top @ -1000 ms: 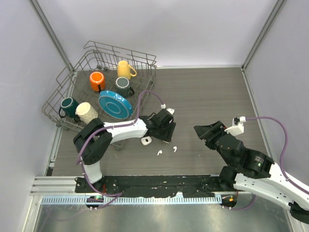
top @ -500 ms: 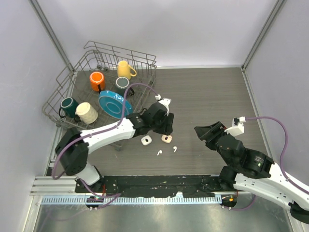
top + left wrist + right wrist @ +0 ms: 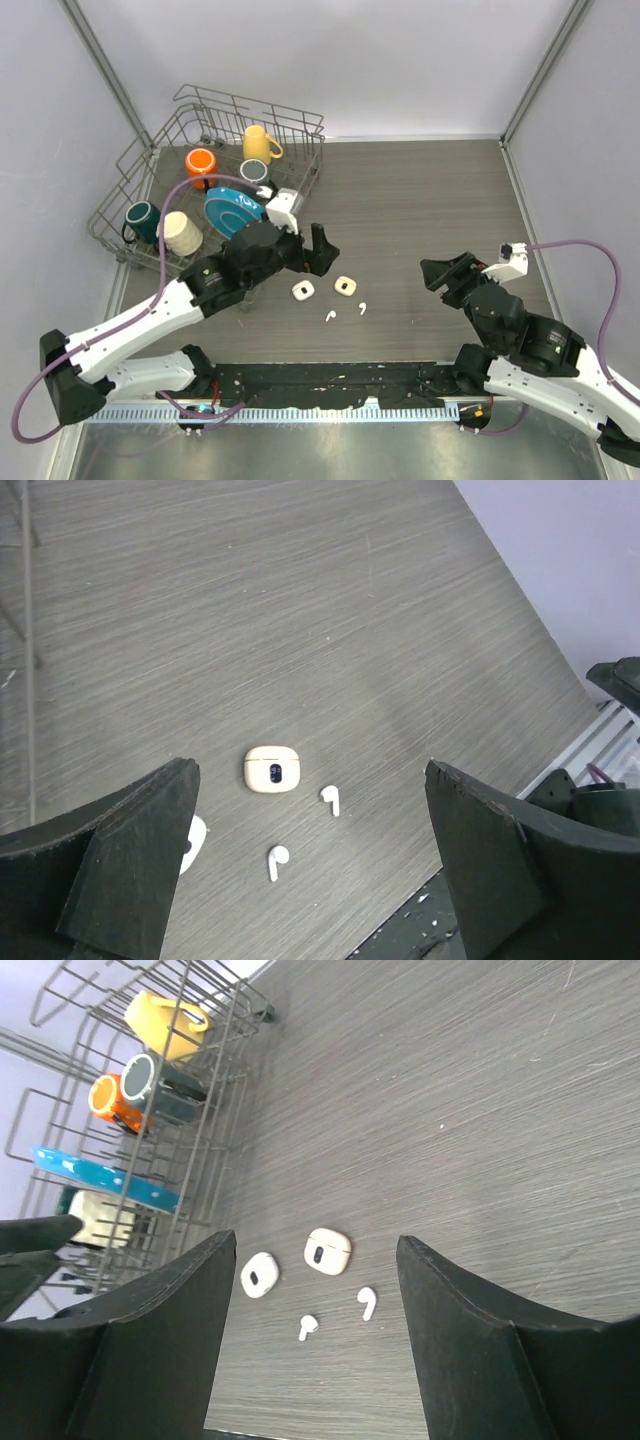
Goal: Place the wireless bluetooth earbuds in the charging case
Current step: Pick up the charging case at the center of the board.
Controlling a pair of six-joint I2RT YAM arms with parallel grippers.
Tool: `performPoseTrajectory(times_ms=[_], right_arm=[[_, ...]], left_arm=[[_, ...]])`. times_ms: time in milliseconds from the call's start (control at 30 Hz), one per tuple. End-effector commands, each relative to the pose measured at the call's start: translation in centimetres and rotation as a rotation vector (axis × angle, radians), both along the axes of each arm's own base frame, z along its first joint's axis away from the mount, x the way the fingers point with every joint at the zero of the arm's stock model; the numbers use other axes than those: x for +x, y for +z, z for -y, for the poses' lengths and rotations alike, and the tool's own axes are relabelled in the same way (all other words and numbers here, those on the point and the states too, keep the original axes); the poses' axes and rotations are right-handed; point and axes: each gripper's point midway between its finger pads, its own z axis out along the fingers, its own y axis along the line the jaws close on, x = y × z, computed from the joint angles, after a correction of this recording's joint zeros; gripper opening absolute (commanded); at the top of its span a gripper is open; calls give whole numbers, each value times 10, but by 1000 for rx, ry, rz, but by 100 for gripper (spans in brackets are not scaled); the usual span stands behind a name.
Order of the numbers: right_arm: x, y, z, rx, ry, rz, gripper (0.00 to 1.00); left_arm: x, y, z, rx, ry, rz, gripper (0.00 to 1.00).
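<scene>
left pincer (image 3: 316,252): jaws spread wide, empty, hanging over the cases. Looks like a scouting pose to me.
right pincer (image 3: 450,272): jaws apart, holding nothing, parked well off to the side.
earbuds (image 3: 331,800): two in view, loose on the table (image 3: 430,200) just on the near side of the cases, not seated yet.
cream case (image 3: 272,769): flat, next to the white case (image 3: 260,1274). The lids are shut.
guess: the buds lie in the open, so either arm could pinch one.

The left arm (image 3: 150,322) and right arm (image 3: 530,380) share one build: white shell links between bulky black joints. A purple cable (image 3: 164,260) loops off the left arm, another (image 3: 575,243) off the right. Each wrist carries a small white camera block (image 3: 282,207). The fingers (image 3: 500,850) are broad, matte black wedges with scuffed edges.
</scene>
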Motion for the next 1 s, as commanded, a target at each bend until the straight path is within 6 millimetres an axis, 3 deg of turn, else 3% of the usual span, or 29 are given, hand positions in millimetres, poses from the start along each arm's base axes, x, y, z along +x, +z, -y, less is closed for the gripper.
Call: performPoseTrajectory(times_ms=[0, 267, 500, 800, 967], right_arm=[[8, 11, -16, -125, 73, 34, 71], [23, 5, -68, -354, 299, 108, 73], [25, 2, -113, -481, 534, 266, 74], [14, -41, -162, -748, 926, 348, 74], [2, -62, -193, -827, 1158, 477, 74]], left_arm=[[4, 20, -13, -112, 71, 76, 100], [-6, 58, -45, -211, 124, 173, 100], [-24, 68, -56, -182, 57, 200, 100], [-46, 92, -85, -314, 66, 276, 100], [-52, 86, -89, -272, 42, 269, 100]])
